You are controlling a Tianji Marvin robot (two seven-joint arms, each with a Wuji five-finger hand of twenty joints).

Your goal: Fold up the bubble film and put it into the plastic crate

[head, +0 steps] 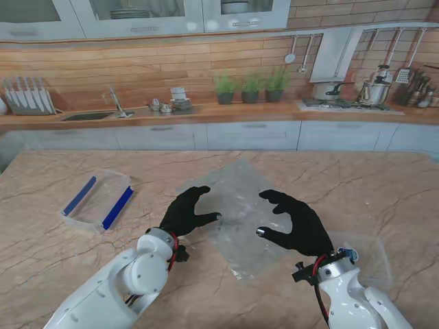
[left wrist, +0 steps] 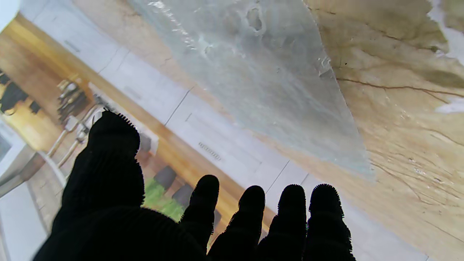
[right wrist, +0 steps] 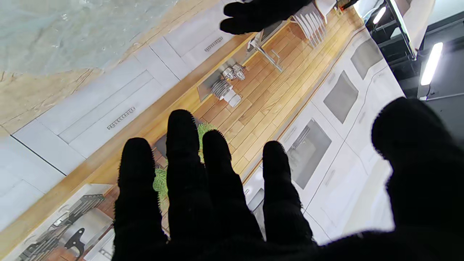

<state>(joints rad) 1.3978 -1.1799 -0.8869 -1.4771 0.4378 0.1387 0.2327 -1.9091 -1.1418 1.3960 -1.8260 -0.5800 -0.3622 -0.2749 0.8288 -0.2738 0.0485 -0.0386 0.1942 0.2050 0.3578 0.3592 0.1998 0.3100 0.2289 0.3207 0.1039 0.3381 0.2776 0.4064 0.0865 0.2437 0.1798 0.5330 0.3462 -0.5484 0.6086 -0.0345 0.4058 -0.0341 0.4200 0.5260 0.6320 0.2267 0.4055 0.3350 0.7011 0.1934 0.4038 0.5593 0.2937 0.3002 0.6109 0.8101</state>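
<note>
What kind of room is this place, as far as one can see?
Probably a kitchen, perhaps a printed backdrop: a sink, a stove with pots and wall cabinets stand behind the marble table.

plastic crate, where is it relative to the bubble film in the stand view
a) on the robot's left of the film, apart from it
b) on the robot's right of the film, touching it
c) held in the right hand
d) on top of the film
a: the plastic crate with blue side strips sits on the table to the left of the bubble film, with bare marble between them.
</note>
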